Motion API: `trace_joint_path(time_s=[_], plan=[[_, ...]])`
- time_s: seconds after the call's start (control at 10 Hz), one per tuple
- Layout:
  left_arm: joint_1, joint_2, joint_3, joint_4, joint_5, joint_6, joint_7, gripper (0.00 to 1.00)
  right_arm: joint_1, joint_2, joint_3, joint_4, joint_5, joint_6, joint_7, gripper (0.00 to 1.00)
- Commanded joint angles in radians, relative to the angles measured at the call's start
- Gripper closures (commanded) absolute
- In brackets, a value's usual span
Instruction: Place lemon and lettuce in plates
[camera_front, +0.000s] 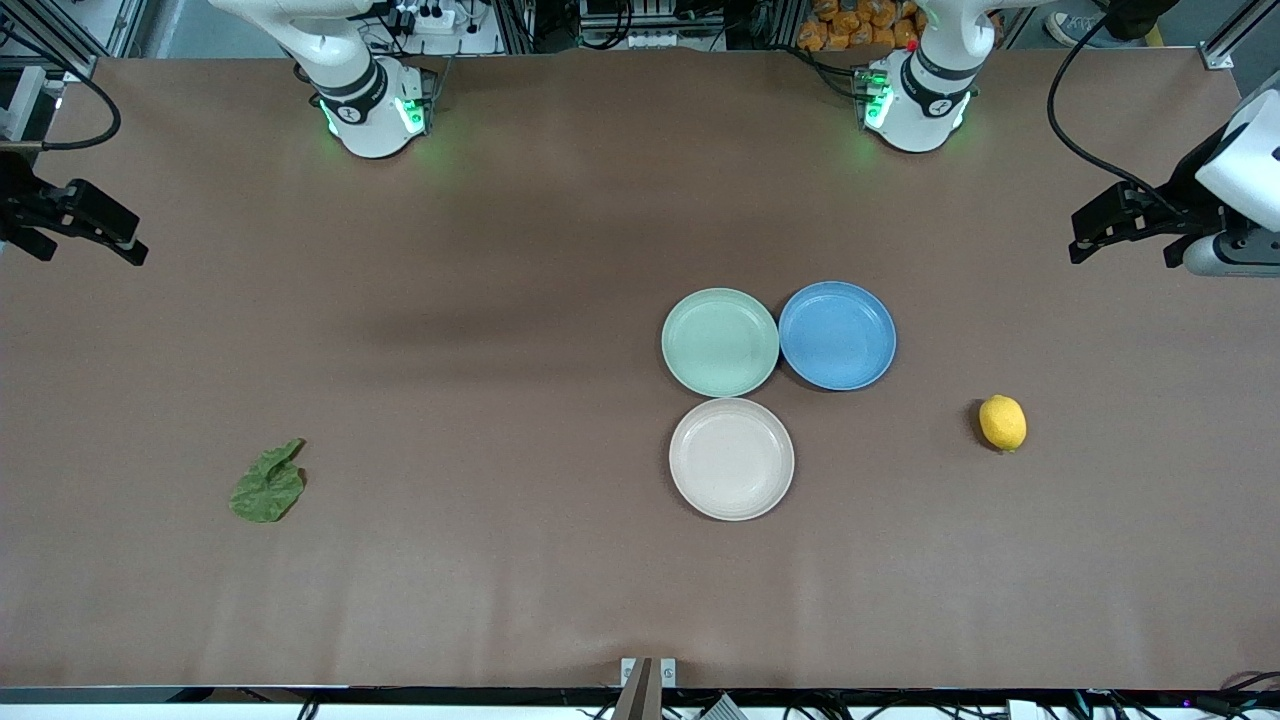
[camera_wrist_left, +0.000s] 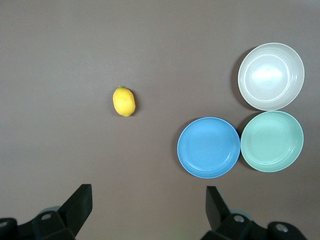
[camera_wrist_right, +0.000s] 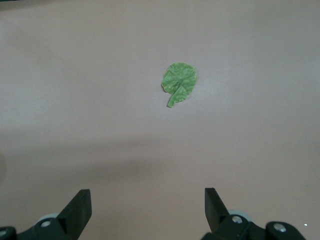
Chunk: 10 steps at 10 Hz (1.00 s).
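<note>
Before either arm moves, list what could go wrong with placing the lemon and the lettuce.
1. The lemon is oval and lies loose on the table; the left gripper's open fingers could nudge it into a roll.
2. The lettuce lies flat, so the right gripper may scrape the table or miss it.
3. The mint plate, beige plate and blue plate sit tightly clustered; a drop could land in the blue one.

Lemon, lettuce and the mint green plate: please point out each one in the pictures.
lemon (camera_front: 1002, 422), front view, middle of the yellow skin.
lettuce (camera_front: 267, 487), front view, middle of the crinkled leaf.
mint green plate (camera_front: 720, 342), front view, bare middle of the plate.
</note>
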Motion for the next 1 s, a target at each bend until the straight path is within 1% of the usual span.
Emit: trace_joint_path(time_s=[0.0, 0.4, 0.6, 0.9], plan=[[0.002, 0.008, -0.001, 0.023, -0.009, -0.023, 0.034, 0.0, 0.0, -0.007, 0.001, 0.009, 0.016, -0.016, 0.018, 0.0], [0.005, 0.03, 0.004, 0.023, 0.004, -0.022, 0.034, 0.0, 0.0, -0.01, -0.001, 0.006, 0.014, -0.03, 0.017, 0.0], [0.008, 0.066, 0.01, 0.023, 0.012, -0.02, 0.032, 0.0, 0.0, -0.009, -0.001, 0.006, 0.014, -0.03, 0.017, 0.0], [0.003, 0.147, 0.01, 0.023, 0.07, -0.016, 0.031, 0.0, 0.0, -0.007, -0.002, 0.006, 0.014, -0.027, 0.015, 0.0]])
